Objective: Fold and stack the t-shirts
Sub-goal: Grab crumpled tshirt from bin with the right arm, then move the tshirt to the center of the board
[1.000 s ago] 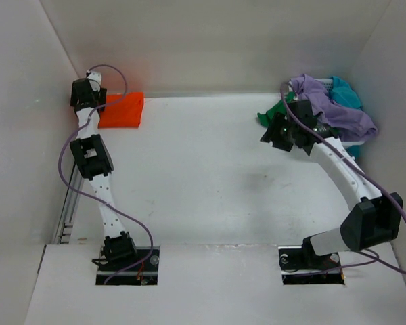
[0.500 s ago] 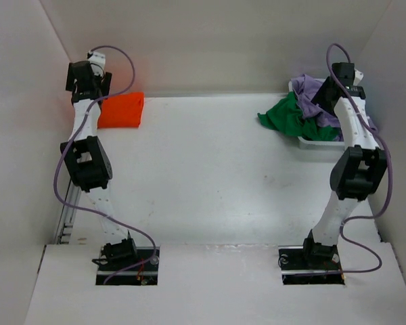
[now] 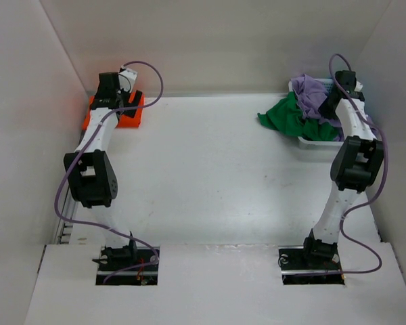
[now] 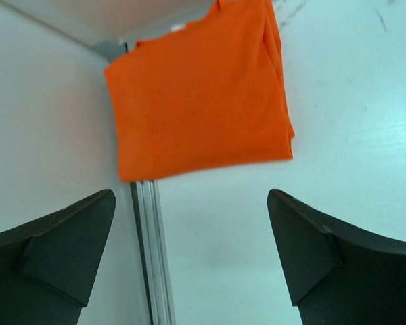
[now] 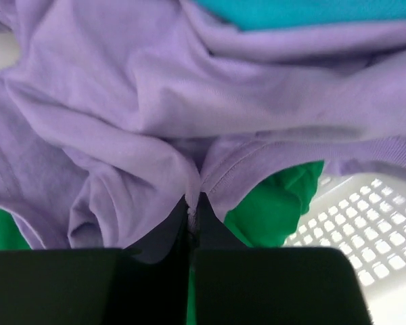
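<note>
Right wrist view: the right gripper point(image 5: 194, 203) pinches shut on the lavender t-shirt point(image 5: 155, 101) heaped in the far-right basket point(image 5: 365, 223). The left gripper point(image 4: 191, 203) hangs open above the folded orange t-shirt point(image 4: 196, 101), far left.

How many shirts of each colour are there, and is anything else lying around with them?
Orange t-shirt: 1
Purple t-shirt: 1
Green t-shirt: 1
Teal t-shirt: 1
White mesh basket: 1
Total: 5 things, 4 of them shirts.

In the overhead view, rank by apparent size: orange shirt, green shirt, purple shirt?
1-2. crumpled green cloth t-shirt and folded orange cloth t-shirt: alike, the left arm hiding part of the orange.
3. bunched lavender cloth t-shirt.
</note>
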